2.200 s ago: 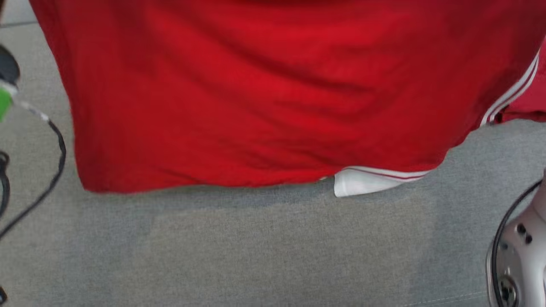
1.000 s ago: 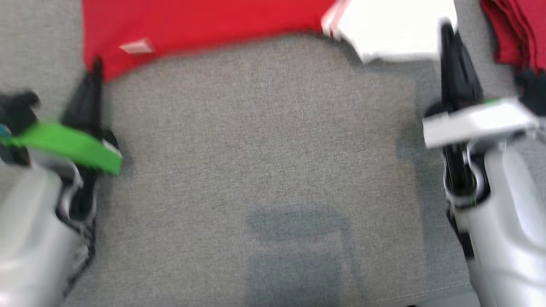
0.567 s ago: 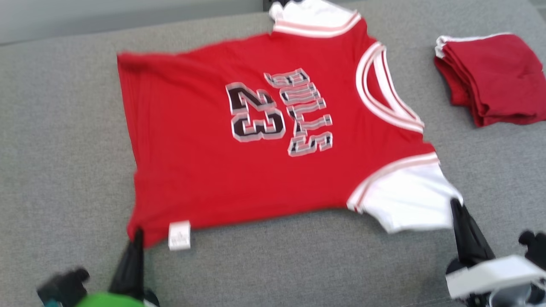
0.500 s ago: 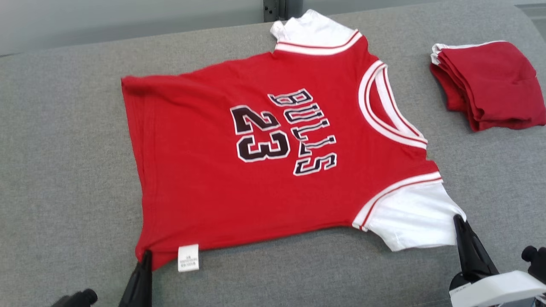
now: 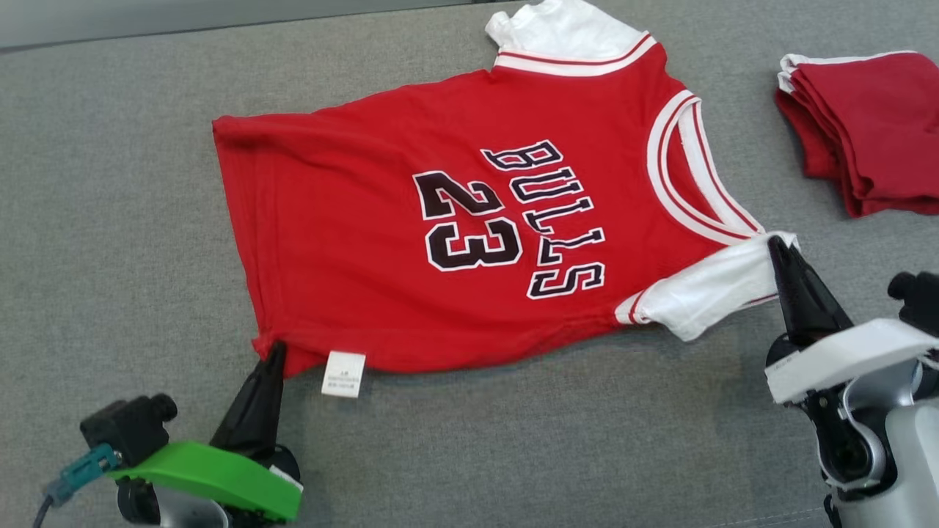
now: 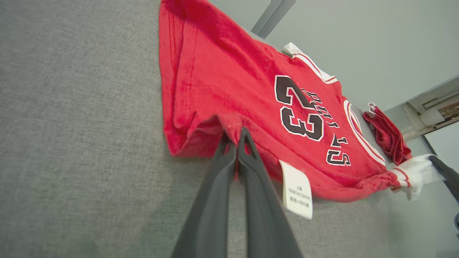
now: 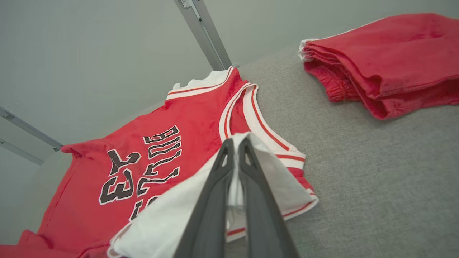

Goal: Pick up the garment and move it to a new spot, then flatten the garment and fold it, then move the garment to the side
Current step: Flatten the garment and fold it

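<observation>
The garment (image 5: 411, 242) is a red jersey with white sleeves and black "BULLS 23" print, spread face up on the grey cushion. My left gripper (image 5: 275, 350) is shut on the near hem corner (image 6: 233, 130), beside a white care label (image 5: 343, 374). My right gripper (image 5: 776, 246) is shut on the near white sleeve (image 5: 704, 293), which is lifted and folded inward toward the collar (image 7: 251, 118). In the right wrist view the dark fingers (image 7: 211, 200) pinch white sleeve cloth (image 7: 265, 168). The far sleeve (image 5: 565, 33) lies flat at the top.
A folded stack of red clothes (image 5: 866, 125) lies at the right, also in the right wrist view (image 7: 387, 61). Bare grey cushion (image 5: 513, 455) stretches in front of the jersey and to its left. A metal post (image 7: 204, 32) rises behind the surface.
The jersey went from hanging up close to lying spread on the cushion. In the last half second the right gripper has lifted the near sleeve inward; the left gripper has nudged the hem corner forward.
</observation>
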`<state>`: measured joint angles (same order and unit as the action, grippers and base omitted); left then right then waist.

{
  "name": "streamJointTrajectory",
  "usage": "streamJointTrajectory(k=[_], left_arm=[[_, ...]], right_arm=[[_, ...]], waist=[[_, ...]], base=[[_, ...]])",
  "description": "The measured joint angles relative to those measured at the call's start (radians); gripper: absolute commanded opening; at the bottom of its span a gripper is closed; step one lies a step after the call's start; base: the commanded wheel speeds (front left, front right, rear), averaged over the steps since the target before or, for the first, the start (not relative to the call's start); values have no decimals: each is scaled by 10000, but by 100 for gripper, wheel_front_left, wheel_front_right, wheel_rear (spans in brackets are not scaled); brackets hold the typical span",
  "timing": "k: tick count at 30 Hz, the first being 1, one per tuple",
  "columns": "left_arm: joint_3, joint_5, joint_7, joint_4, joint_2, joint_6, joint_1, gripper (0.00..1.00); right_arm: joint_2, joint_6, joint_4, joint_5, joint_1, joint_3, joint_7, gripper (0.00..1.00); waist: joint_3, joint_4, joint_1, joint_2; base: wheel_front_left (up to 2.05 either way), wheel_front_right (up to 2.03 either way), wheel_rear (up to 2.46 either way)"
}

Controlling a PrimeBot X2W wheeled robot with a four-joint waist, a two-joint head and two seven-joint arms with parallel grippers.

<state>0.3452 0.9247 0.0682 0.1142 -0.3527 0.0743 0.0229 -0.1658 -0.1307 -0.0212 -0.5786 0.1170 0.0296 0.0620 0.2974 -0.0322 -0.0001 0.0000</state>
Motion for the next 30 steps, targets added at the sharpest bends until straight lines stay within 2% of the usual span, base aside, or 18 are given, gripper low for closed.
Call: streamJointTrajectory(k=[4,10,11,12,13,14,15,19,23,25,30], left_arm=[[-105,81,-510,-94,-4,339,-809,0],[-13,163,-1425,-558,-117,583,-1763,0],[48,153,-1546,-688,-151,591,-1892,0],[119,109,-1655,-823,-192,598,-2029,0],[173,104,-1783,-957,-205,625,-2170,13],[194,104,-1814,-1043,-192,617,-2279,38],[198,100,-1791,-1114,-180,550,-2394,100],[167,-84,-1678,-1486,-274,437,-2833,100],[92,-61,-1741,-1338,-594,403,-2639,100],[102,35,-1921,-1057,-779,391,-2241,100],[236,230,-2445,-500,-1158,445,-1464,100]], right_arm=[[-142,0,627,313,1056,-2,541,0],[-247,0,1743,922,2394,-144,1223,0],[-276,0,1929,1022,2610,-226,1306,4],[-307,0,2090,1085,2802,-303,1356,39],[-322,-2,2261,1112,2990,-362,1375,100],[-320,-2,2408,1185,3157,-359,1283,100],[-360,-2,2556,1317,3326,-345,1197,100],[-573,0,2884,1655,3706,-345,736,100],[-802,-2,2445,1778,3600,-491,514,100],[-1070,0,2019,1820,3233,-600,771,100],[-1902,-2,1035,2107,2132,-625,2387,100]], waist=[[250,229,0,0],[491,487,0,0],[533,505,0,0],[569,521,0,0],[601,538,0,0],[629,549,0,0],[658,555,0,0],[692,594,1,0],[558,529,1,0],[494,475,0,0],[592,362,0,0]], base=[[0,0,0],[0,0,0],[0,0,0],[0,0,0],[0,0,0],[0,0,0],[0,0,0],[0,0,0],[0,0,0],[0,0,0],[0,0,0]])
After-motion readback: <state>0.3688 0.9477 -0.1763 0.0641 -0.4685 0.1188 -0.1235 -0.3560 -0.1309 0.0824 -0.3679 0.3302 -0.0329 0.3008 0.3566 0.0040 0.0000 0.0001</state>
